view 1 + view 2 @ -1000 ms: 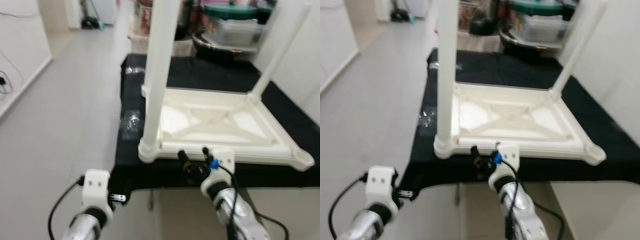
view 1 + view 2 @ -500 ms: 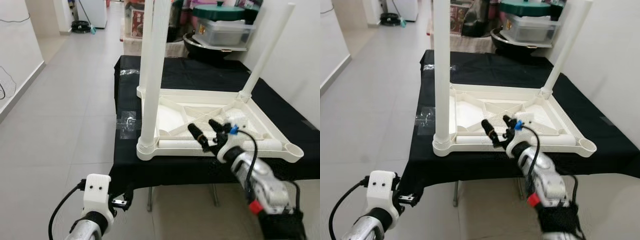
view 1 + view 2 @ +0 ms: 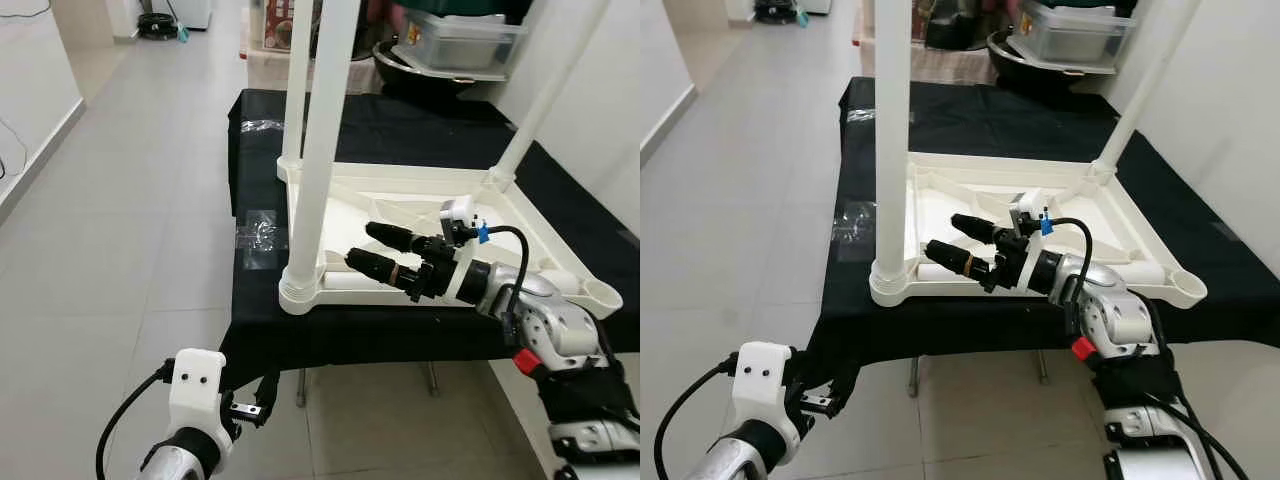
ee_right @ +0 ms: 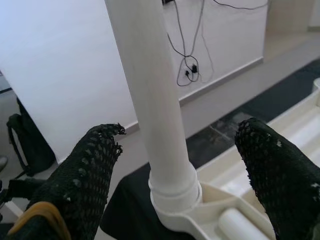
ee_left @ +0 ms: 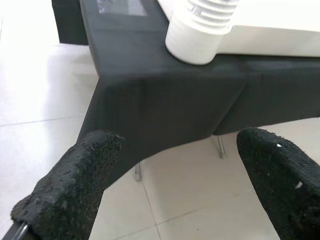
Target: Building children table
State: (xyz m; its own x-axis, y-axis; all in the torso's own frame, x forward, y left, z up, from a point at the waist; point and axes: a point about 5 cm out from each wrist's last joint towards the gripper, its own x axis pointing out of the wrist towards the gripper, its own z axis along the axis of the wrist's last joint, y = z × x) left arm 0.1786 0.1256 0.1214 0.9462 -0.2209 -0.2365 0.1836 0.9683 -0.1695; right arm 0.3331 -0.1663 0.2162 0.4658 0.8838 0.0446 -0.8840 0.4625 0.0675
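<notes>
Basically, tabletop (image 3: 520, 255) lies upside down on the black cloth (image 3: 400, 140), so legs screw in pointing up. Right gripper (image 3: 375, 248) reaches over its frame with fingers spread wide, holding nothing, aimed at the near leg (image 3: 322, 150), likely to grip it. Left gripper (image 5: 175, 185) hangs low beside the cloth edge, fingers wide, idle. Loose leg (image 3: 940, 272) lies in the frame just under the right fingers; bins (image 3: 460, 45) stand behind.

Upturned white table (image 3: 430, 215), legs (image 3: 322, 150) up, on black cloth (image 3: 400, 130)
</notes>
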